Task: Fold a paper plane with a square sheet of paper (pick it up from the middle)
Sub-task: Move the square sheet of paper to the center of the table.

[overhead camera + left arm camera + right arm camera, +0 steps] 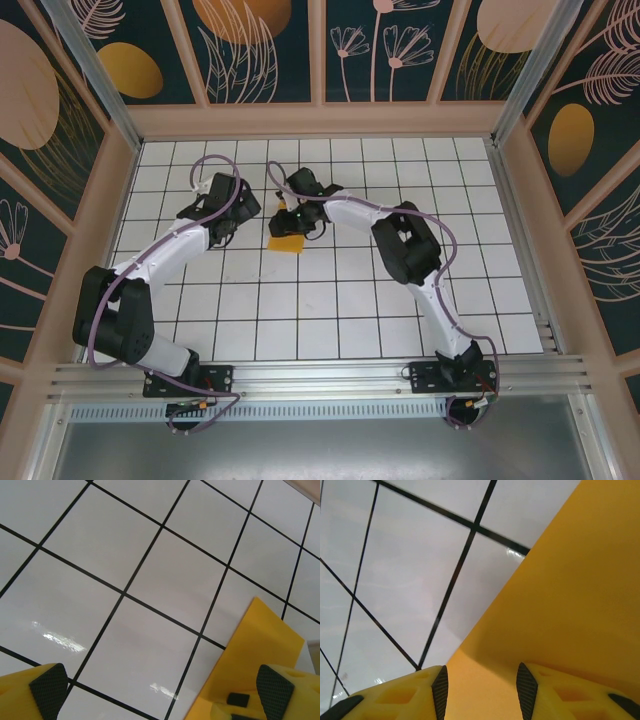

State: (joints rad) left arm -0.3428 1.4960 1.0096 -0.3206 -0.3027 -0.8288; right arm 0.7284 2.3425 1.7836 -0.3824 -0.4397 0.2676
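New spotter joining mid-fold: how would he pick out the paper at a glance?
Start at the white tiled table and look near its middle. The paper is the small orange-yellow piece at the tip of the right tool. It lies on the tiles, unlike the orange ovals, which are up on the walls.

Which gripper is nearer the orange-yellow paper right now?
Right. The right gripper sits directly over the paper, jaws parted close above it. The left gripper hangs wide open over bare tiles, with the paper well off to one side of it.
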